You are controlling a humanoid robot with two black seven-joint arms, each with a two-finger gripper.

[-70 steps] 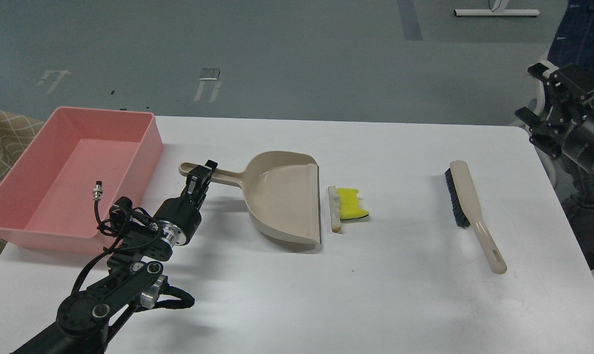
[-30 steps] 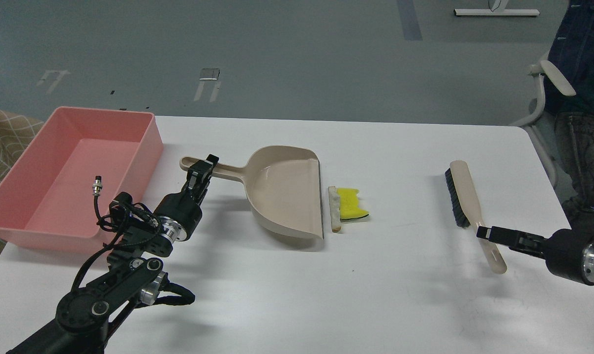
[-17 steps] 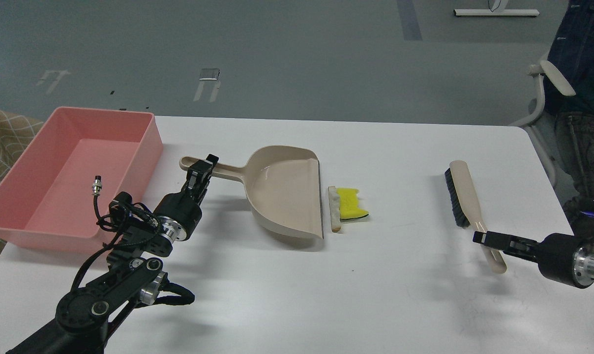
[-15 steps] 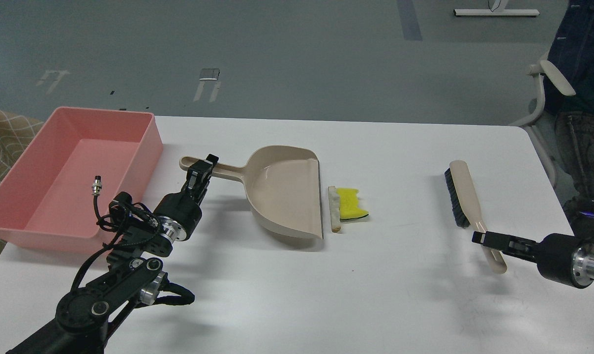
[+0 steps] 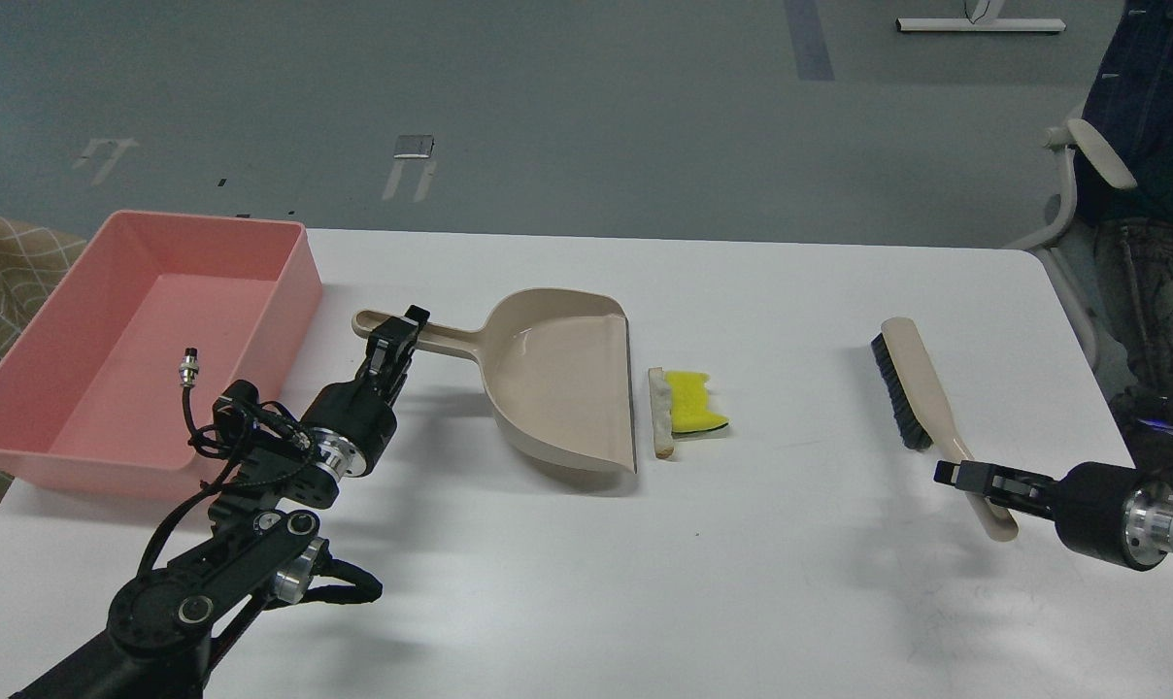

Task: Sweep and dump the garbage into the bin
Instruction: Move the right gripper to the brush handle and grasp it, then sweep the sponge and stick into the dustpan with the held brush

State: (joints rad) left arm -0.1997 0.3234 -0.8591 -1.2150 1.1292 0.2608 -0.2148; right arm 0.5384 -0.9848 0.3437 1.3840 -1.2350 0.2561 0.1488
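Garbage sits mid-frame on the white tabletop (image 5: 586,582): yellow sponge (image 5: 695,403) lying against a thin whitish slab (image 5: 659,413) with a tan edge, both just right of the beige dustpan (image 5: 562,383) mouth. Slab is nearly touching the pan lip. Pink bin (image 5: 140,340) at left of frame, open side up, looks bare inside, well apart from the garbage.

Handling, judged: sponge light and soft, will squash and may tumble or skid under bristles instead of sliding clean. Slab looks stiff, flat and light, low edge, could ride under the brush or jam at the pan lip. Neither needs a direct grasp; push from their right side toward the pan. Best holds are the dustpan handle and the brush handle.

Left tool (image 5: 397,342), centre-left, narrow gap, fingers clenched around the dustpan handle near its end; pan is held slightly off the table.

Right tool (image 5: 960,476), lower right, seen dark and side-on at the lower part of the brush (image 5: 921,408) handle. Touching or straddling it; cannot tell if it has clamped or is released. Brush lies angled, bristles facing left, well apart from the garbage.
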